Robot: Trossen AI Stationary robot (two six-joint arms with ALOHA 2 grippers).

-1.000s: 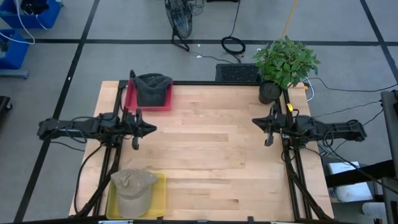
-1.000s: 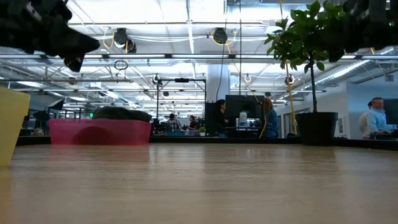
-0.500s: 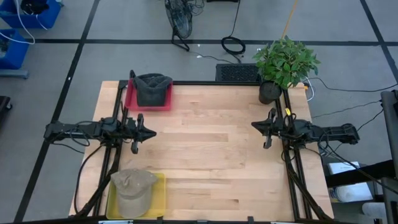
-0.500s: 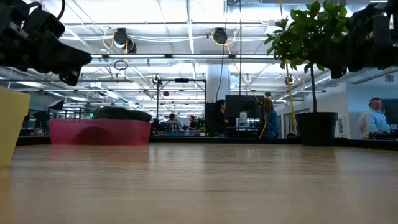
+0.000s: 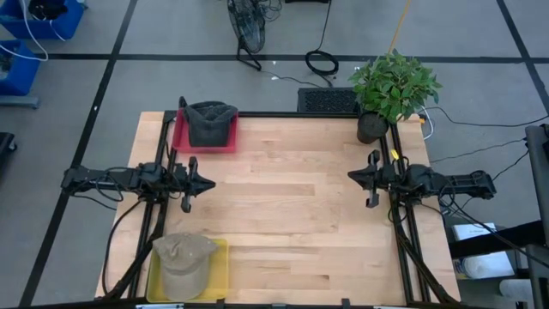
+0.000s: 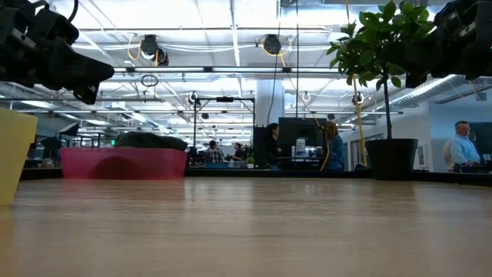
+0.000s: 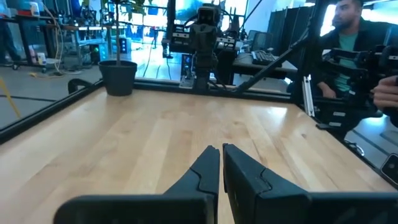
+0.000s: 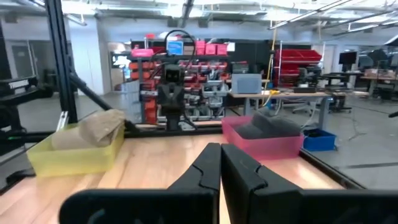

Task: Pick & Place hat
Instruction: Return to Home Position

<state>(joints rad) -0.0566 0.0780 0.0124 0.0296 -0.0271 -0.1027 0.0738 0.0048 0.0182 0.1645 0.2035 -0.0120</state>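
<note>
Jaws pressed together on both my arms: left jaws over the counter's [image 5: 292, 215] left edge, right jaws over its right edge; the brown cap [image 5: 184, 256] lies in the yellow bin [image 5: 221, 266].

High view looks down on table [image 5: 292, 215]; low view skims it; wrist views, behind left gripper [image 7: 218, 149] and right gripper [image 8: 219, 147], face each other.

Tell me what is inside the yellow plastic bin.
A crumpled brown cloth cap fills the yellow plastic bin, rising above its rim. Anything beneath it, such as further caps, is covered. The left gripper and right gripper hang shut, away from it.
</note>
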